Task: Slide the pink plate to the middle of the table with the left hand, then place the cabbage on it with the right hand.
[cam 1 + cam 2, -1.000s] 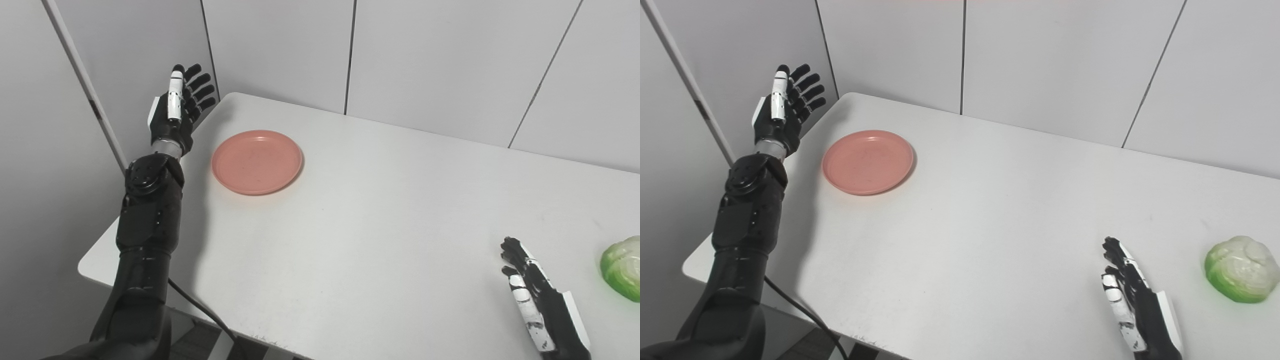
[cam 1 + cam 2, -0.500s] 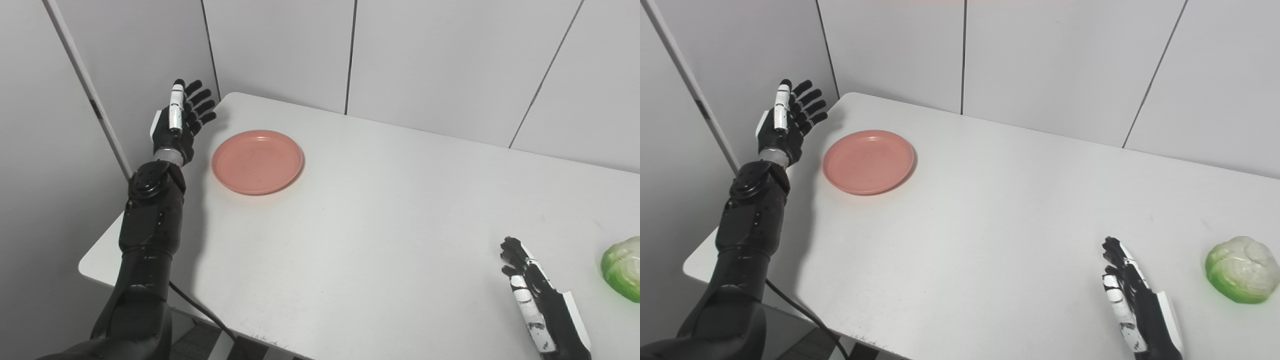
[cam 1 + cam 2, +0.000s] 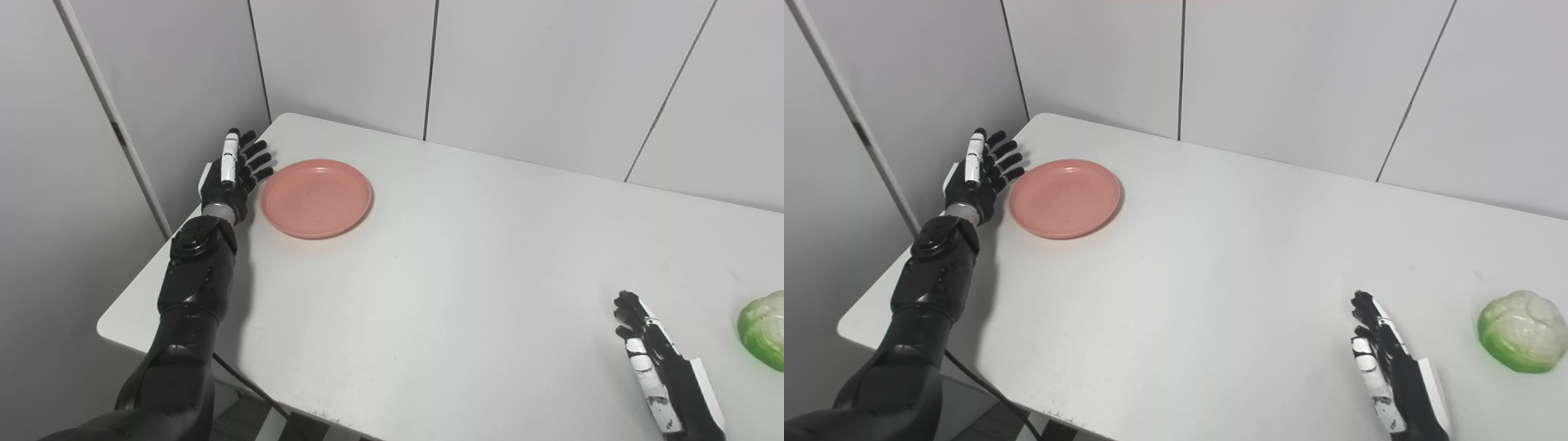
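Left eye view shows nothing done: pink plate (image 3: 315, 197) at ten o'clock, spread-fingered left hand (image 3: 231, 177) beside it, cabbage (image 3: 1522, 331) untouched by empty, splayed right hand (image 3: 1387, 373).

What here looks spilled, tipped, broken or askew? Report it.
Nothing stands out. The pink plate lies flat and empty near the table's far left corner, the cabbage sits whole near the right edge, and the left hand and right hand are open, holding nothing.
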### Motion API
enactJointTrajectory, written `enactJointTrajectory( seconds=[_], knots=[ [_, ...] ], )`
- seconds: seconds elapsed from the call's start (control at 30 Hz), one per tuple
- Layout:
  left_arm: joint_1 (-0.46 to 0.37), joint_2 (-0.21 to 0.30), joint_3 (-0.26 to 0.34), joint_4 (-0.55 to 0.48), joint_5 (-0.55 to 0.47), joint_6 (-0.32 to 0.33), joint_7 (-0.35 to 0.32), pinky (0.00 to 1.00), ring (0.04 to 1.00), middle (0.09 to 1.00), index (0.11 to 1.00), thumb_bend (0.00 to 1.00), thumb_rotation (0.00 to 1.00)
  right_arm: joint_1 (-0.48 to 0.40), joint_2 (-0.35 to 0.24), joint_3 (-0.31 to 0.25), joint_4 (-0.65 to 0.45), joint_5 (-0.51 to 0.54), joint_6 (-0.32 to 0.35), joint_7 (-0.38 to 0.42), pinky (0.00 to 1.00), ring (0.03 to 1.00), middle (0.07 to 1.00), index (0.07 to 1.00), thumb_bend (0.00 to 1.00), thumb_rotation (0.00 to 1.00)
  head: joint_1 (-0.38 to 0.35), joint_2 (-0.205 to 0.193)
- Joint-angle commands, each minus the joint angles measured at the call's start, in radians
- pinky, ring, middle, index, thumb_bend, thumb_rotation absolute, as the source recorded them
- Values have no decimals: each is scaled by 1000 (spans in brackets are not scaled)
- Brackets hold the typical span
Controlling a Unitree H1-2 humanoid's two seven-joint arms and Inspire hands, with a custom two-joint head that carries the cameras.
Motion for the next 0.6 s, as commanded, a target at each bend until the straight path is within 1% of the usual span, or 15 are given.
enactJointTrajectory(
  seconds=[0.0,0.17,0.33,0.43,0.57],
  knots=[
    [-57,37,-5,-2,7,-53,-10,790,816,826,827,394,1000,11,-16,-13,26,2,-18,-5,873,898,905,904,286,1000,0,1],
    [-59,32,-23,15,18,-61,1,791,824,833,835,394,1000,11,-13,-13,25,-1,-14,-8,870,896,903,900,291,1000,-2,1],
    [-58,27,-35,42,11,-79,-15,814,845,851,832,404,1000,11,-13,-10,24,-6,-17,-8,869,895,905,904,278,1000,-7,3],
    [-39,9,-45,15,6,-72,-23,827,850,860,844,413,1000,14,-12,-11,19,-8,-14,-9,863,893,902,900,268,1000,-10,5],
    [-12,-14,-66,-21,-3,-61,-48,808,840,854,836,417,1000,12,-11,-10,27,6,-27,-4,872,895,905,904,270,1000,-17,8]
  ],
)
